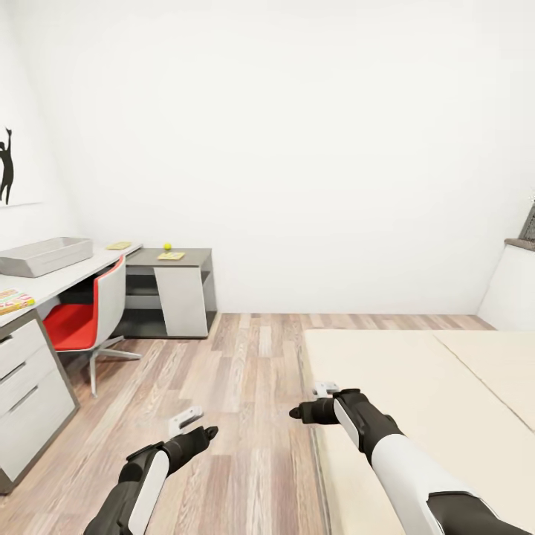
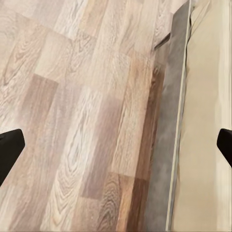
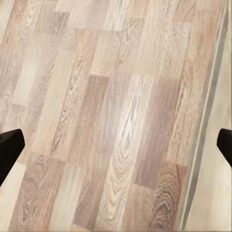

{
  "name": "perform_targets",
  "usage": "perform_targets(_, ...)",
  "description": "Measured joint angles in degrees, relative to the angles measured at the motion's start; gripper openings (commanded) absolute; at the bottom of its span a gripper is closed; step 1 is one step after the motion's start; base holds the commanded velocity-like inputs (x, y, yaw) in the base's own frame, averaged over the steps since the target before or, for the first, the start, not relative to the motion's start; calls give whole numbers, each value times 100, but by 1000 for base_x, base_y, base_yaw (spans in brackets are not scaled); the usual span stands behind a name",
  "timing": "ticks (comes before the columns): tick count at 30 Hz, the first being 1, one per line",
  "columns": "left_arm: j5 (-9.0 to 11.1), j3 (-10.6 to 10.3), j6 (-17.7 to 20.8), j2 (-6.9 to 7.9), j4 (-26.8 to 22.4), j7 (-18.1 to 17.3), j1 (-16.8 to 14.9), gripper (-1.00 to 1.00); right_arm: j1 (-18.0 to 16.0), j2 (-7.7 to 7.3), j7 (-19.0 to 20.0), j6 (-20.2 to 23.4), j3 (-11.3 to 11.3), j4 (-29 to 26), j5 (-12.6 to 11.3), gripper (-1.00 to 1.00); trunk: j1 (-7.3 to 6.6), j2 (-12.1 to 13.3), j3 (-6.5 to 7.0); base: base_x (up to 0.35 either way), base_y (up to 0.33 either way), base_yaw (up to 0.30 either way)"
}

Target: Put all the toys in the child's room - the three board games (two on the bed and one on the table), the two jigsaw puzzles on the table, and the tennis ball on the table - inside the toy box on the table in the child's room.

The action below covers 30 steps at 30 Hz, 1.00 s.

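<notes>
While robot faces child's room, left tool (image 1: 195, 429) and right tool (image 1: 312, 401) hang apart, empty; toy box (image 1: 44, 255), tennis ball (image 1: 167, 246) on worktop (image 1: 67, 276). Risk: base clipping bed (image 1: 416, 401) when turning.

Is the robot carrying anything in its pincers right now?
Nothing is held. The left pincer and the right pincer are both open over the wooden floor, with only floor and the bed's edge between their fingers.
</notes>
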Motion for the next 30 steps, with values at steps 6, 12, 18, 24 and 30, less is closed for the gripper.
perform_targets(6, 5, 0, -3, 0, 0, 0, 0, 100, 0, 0, 0, 0, 0, 0, 0, 100, 0, 0, 0, 0, -273, 0)
perform_targets(12, 17, 4, -2, 0, -1, 0, 0, 100, 0, 0, 1, -1, 0, 0, 0, 100, 0, 0, 0, 0, -196, 0)
perform_targets(18, 21, 2, -3, -1, -1, 0, 0, 100, 0, 0, 2, -1, 0, 0, 0, 100, 0, 0, 0, 0, -82, 0)
perform_targets(24, 4, 2, -17, -1, -1, 0, 0, 100, 0, 0, 2, -2, 0, 0, 0, 100, 0, 0, 0, 0, -35, 0)
perform_targets(30, 0, 1, -104, 4, -1, 0, 7, 100, 1, 0, 2, -2, 0, 0, 0, 100, 0, 0, 0, 0, -15, 0)
